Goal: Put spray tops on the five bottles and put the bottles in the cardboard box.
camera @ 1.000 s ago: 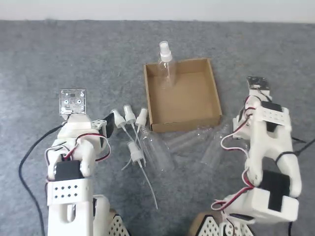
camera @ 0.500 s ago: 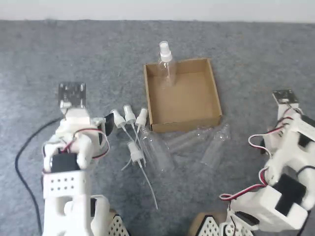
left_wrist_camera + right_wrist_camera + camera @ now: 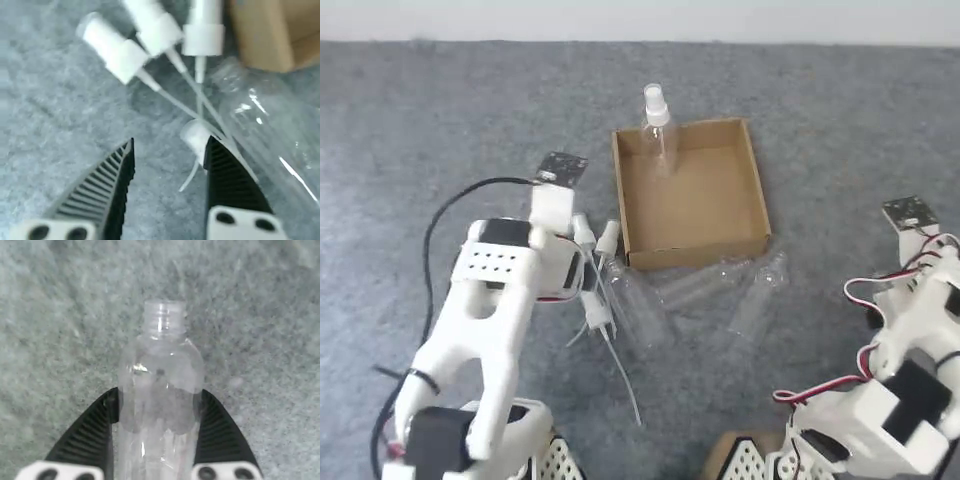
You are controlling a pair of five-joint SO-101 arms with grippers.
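My left gripper (image 3: 167, 155) hangs open just above the carpet, over a cluster of white spray tops (image 3: 112, 47) with long dip tubes. One loose spray top (image 3: 195, 136) lies beside one finger, next to a clear bottle (image 3: 270, 145) on its side. My right gripper (image 3: 159, 396) is shut on a clear uncapped bottle (image 3: 161, 375), its open neck pointing away over the carpet. In the high view the left arm (image 3: 505, 290) covers part of the spray tops (image 3: 595, 308), and the right arm (image 3: 920, 330) is at the right edge. One capped bottle (image 3: 658, 125) stands in the cardboard box (image 3: 757, 190).
Three uncapped bottles lie on the grey carpet in front of the box: one (image 3: 640, 305) by the spray tops, one (image 3: 705, 285) in the middle, one (image 3: 760, 295) to the right. The box floor has free room.
The left arm has swung forward and right, over the spray tops. The right arm has pulled back to the right, away from the box.
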